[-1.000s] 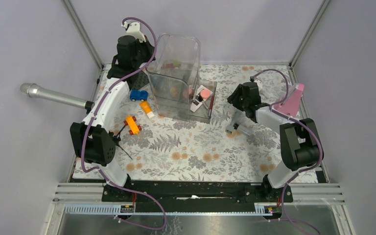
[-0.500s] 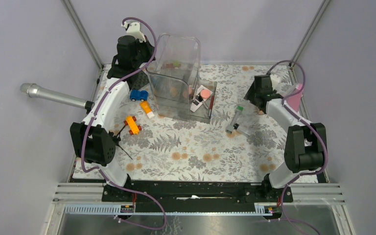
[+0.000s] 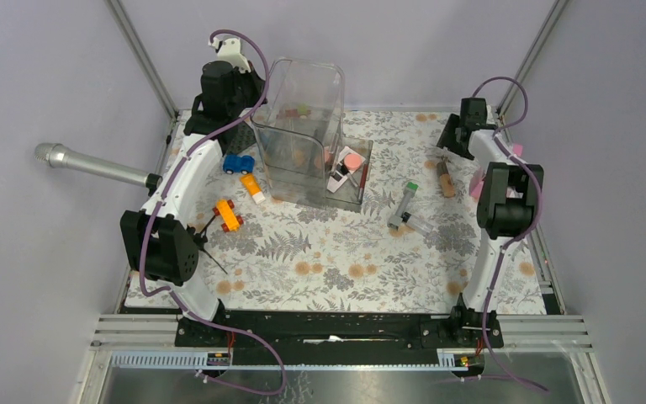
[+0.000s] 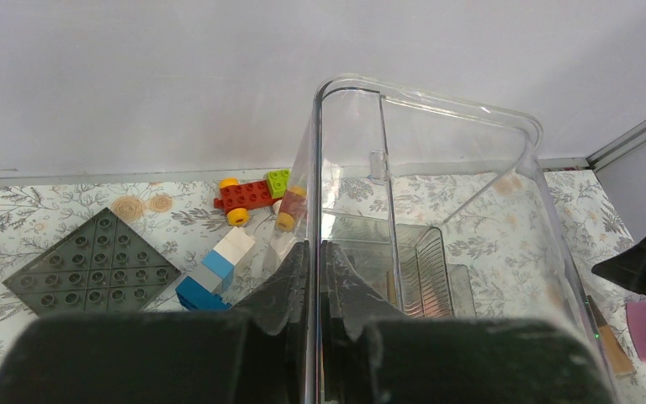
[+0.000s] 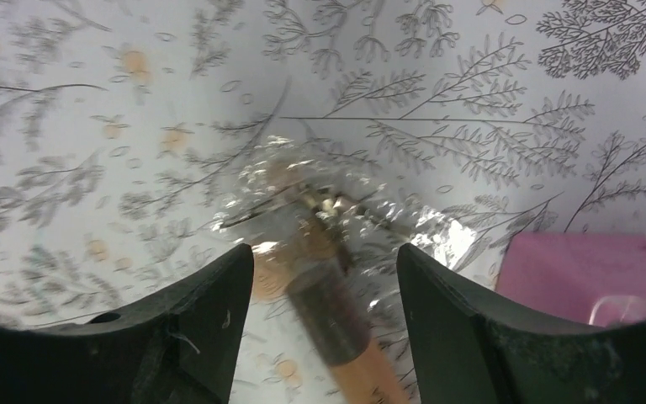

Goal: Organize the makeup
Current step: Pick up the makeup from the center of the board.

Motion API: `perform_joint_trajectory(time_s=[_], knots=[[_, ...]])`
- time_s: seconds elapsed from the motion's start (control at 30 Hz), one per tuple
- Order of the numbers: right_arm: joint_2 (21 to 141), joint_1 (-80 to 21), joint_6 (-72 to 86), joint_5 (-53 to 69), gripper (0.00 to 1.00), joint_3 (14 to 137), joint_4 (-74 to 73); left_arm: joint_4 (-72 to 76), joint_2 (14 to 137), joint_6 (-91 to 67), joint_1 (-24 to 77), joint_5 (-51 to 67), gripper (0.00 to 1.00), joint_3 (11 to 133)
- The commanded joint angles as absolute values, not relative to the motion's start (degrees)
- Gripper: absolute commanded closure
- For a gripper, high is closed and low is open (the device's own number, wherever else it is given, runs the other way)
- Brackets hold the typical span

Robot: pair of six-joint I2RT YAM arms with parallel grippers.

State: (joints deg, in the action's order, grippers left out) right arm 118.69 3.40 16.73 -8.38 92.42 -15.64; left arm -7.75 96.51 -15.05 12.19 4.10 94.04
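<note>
A tan-handled brush [image 5: 336, 316] with a dark ferrule and crinkly clear wrap lies on the floral table, between the fingers of my open right gripper [image 5: 324, 254]; nothing is gripped. From above, that gripper [image 3: 457, 139] hovers at the back right, just behind the brush [image 3: 446, 179]. A grey tube with a green cap [image 3: 404, 204] lies free mid-right. A coral-pink disc [image 3: 352, 160] and a white palette [image 3: 337, 179] rest in a low clear tray [image 3: 362, 195]. My left gripper [image 4: 315, 252] is shut on the wall of the tall clear bin [image 4: 437, 143].
A pink object [image 5: 589, 278] lies right of the brush by the table's right edge [image 3: 517, 151]. Toys sit left of the bin: blue car [image 3: 237, 163], orange block [image 3: 254, 187], orange car [image 3: 228, 215]. A silver microphone [image 3: 92, 165] pokes in. A grey baseplate [image 4: 92, 269] lies left of the bin.
My right arm has swung from over the grey tube to the back right corner above the brush, with its jaws spread wider. The tube stays on the table. The left arm is still.
</note>
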Motion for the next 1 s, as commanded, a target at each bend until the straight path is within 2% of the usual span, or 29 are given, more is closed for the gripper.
perform_joint_trajectory(time_s=[0.0, 0.53, 0.7, 0.8, 0.97], knots=[[122.80, 4.47, 7.95, -3.27, 0.29, 99.85, -19.95, -18.15, 99.62, -15.29, 13.36, 7.38, 0.94, 92.66], [139.73, 5.14, -3.52, 2.08, 0.28, 120.25, -33.02, -18.37, 99.93, -14.68, 13.36, 6.37, 0.94, 92.58], [143.09, 5.19, -4.46, 3.68, 0.31, 124.01, -36.50, -18.39, 100.15, -14.59, 13.36, 6.17, 0.94, 92.64], [143.51, 5.19, -4.42, 3.86, 0.38, 124.10, -36.53, -18.46, 100.20, -14.59, 13.36, 6.10, 0.94, 92.68], [143.85, 5.23, -4.00, 4.56, 0.66, 124.73, -36.55, -18.46, 100.31, -14.57, 13.36, 6.07, 0.94, 92.80]])
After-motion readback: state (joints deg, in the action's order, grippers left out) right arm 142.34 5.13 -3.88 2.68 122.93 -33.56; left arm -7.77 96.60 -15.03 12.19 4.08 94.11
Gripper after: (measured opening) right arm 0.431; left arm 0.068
